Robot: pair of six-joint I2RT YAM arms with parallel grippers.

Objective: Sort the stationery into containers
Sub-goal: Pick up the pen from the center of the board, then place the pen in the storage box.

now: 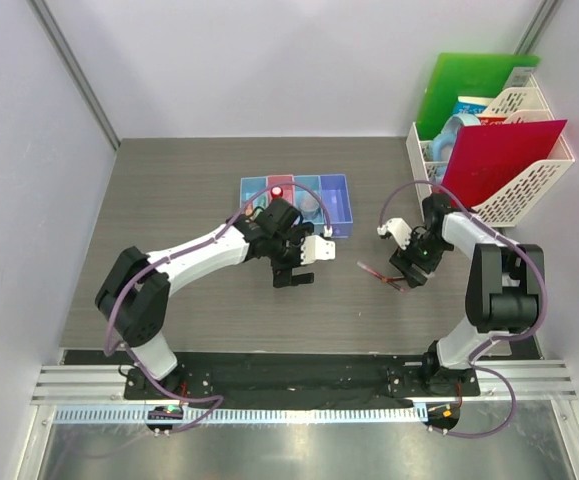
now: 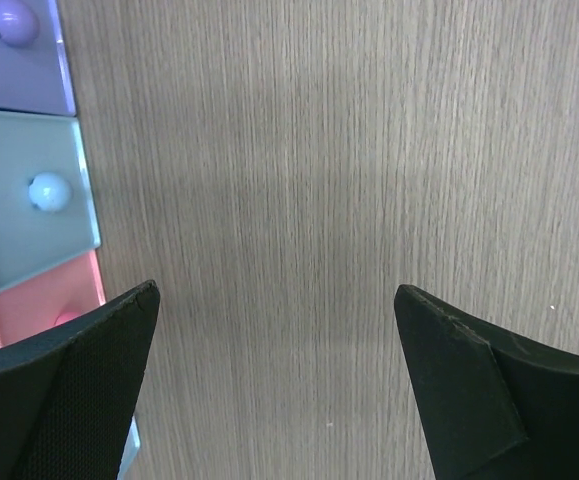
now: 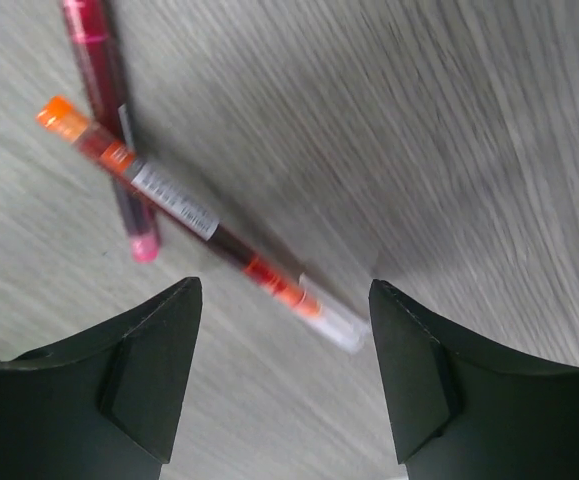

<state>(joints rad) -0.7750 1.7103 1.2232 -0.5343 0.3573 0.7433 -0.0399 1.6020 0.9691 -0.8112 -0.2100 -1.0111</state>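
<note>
The right fingers [image 3: 139, 370] hang released above two crossed pens [image 3: 199, 215] on the bench [image 3: 469, 150], while the left fingers [image 2: 69, 390], released wide, have the bins [image 2: 29, 250] at their left.

Probably a robotics lab, plain white enclosure walls [image 1: 269, 60], grey wood-grain table [image 1: 189, 180], aluminium mounting rail [image 1: 79, 383]

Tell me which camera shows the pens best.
The right wrist view: the two pens lie crossed, close up, with labels visible. The top external view shows them only as a thin red streak; the left wrist view shows none.
</note>
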